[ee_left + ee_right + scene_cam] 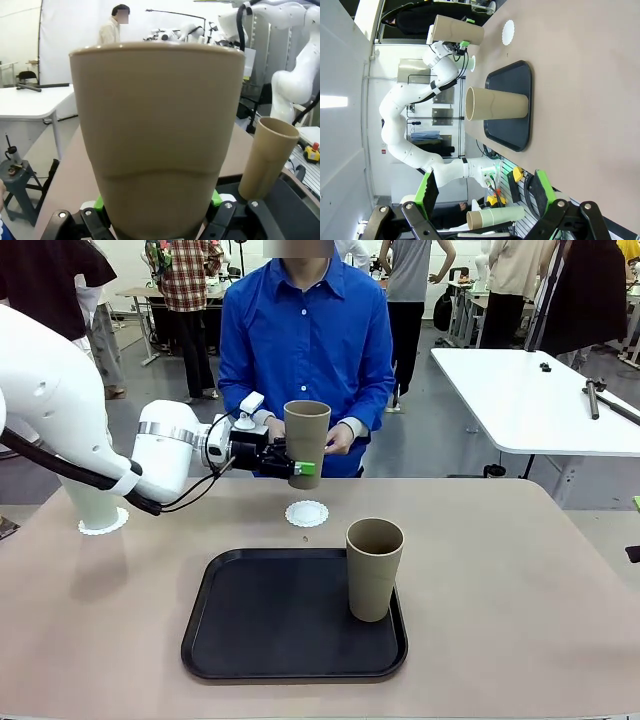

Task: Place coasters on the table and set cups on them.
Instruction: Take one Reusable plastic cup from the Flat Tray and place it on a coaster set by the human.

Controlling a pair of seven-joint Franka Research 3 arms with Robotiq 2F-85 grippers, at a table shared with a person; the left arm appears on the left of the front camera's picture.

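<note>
Tan cup [306, 440]: upright, off the table [520, 590], clamped near its base by left gripper [297, 466], seemingly over the far-middle coaster [307, 513]. Second cup [373, 568]: standing at right of black tray [270, 610]. Right gripper [485, 192]: jaws wide apart, empty.

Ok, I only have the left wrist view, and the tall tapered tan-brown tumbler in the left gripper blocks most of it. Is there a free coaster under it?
Observer: Yes. A round white lacy paper coaster lies bare on the beige table, roughly beneath the raised tan-brown tumbler.
Operator: Is the person near?
Observer: A hand sits close beside the tumbler, on its right in the front view.
Operator: Any cup already placed?
Observer: The pale mint tumbler stands on its own coaster at the table's left side.
</note>
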